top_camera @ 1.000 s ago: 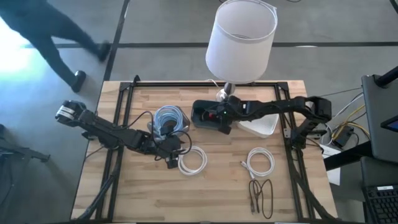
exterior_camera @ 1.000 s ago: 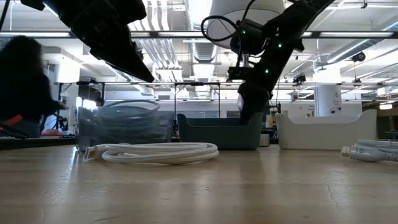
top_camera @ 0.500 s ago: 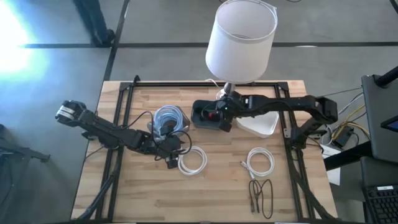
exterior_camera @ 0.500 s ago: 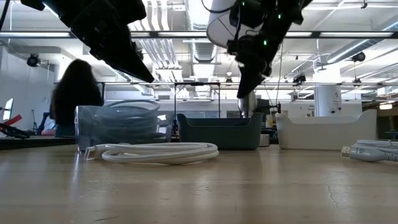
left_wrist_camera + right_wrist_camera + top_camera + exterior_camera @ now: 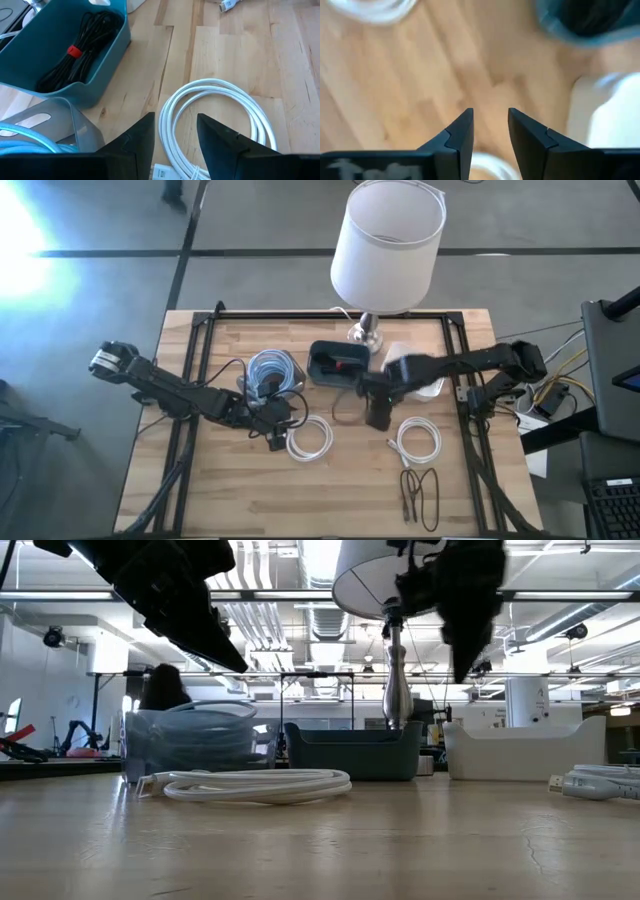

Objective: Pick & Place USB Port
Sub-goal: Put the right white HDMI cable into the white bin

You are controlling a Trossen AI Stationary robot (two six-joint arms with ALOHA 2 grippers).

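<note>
My left gripper (image 5: 279,438) (image 5: 175,120) is open and hangs above the table just left of a white coiled cable (image 5: 310,438) (image 5: 220,120), which lies flat on the wood. My right gripper (image 5: 377,416) (image 5: 490,112) is open, holds nothing, and hovers over bare wood near the table's middle, nearer than the blue bin (image 5: 335,365). In that bin lies a black cable bundle with a red tie (image 5: 75,50). A second white coil (image 5: 418,442) lies to the right of my right gripper. In the low view both grippers are well above the table.
A clear tub with a blue cable (image 5: 268,370) stands left of the blue bin, and a white bin (image 5: 425,380) stands right of it. A lamp (image 5: 385,240) rises at the far edge. A loose black cable (image 5: 420,495) lies near the near edge. A person stands in the room behind (image 5: 160,690).
My right gripper has risen out of the blue bin and swung toward the near edge and a little right, ending over bare wood. The black bundle with the red tie has stayed in the bin. My left arm has kept still.
</note>
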